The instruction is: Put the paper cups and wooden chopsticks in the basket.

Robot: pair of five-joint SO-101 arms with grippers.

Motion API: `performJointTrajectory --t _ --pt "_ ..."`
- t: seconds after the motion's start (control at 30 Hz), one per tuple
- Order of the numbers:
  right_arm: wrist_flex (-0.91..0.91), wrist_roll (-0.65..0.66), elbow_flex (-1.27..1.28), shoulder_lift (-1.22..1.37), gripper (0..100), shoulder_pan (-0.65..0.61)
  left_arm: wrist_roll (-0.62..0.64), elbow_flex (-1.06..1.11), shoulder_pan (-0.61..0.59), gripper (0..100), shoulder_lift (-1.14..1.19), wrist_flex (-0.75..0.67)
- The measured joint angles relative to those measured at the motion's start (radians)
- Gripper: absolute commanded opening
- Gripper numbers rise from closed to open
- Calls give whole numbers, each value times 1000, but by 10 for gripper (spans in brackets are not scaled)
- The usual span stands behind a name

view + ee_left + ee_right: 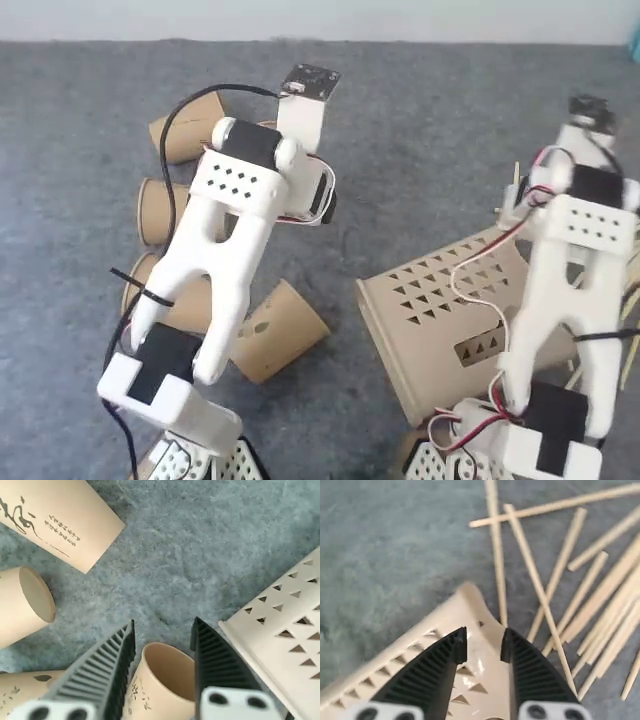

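At the left tool (163, 625): the jaws stood part open above a paper cup (167, 672), clear of its wall; the cup's mouth was turned toward the wrist camera.
Way to the basket (280, 630): just beside this cup; in the high view it lay to the right of the left arm, the nearer arm for the cups.
Posture of the basket: tilted on the bench (400, 150), not flat.
State of the right tool (484, 632): a narrow gap between the jaws, nothing held, above one basket corner.
Place of the wooden chopsticks (541, 600): scattered beyond that corner, long axes mostly pointing away from the right tool.
Room for moving: a strip of grey bench separated cup and basket wall; other cups (185, 128) crowded the left arm.
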Motion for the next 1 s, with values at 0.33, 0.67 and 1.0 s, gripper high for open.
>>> performJointTrajectory --t 0.33,0.67,1.0 --pt "-49 186 29 64 244 3 -3 0 2 178 61 -44" --pt "-107 293 54 172 213 2 -8 0 2 178 61 -57" --pt "-110 302 54 183 10 -43 -3 37 0 178 61 -109"
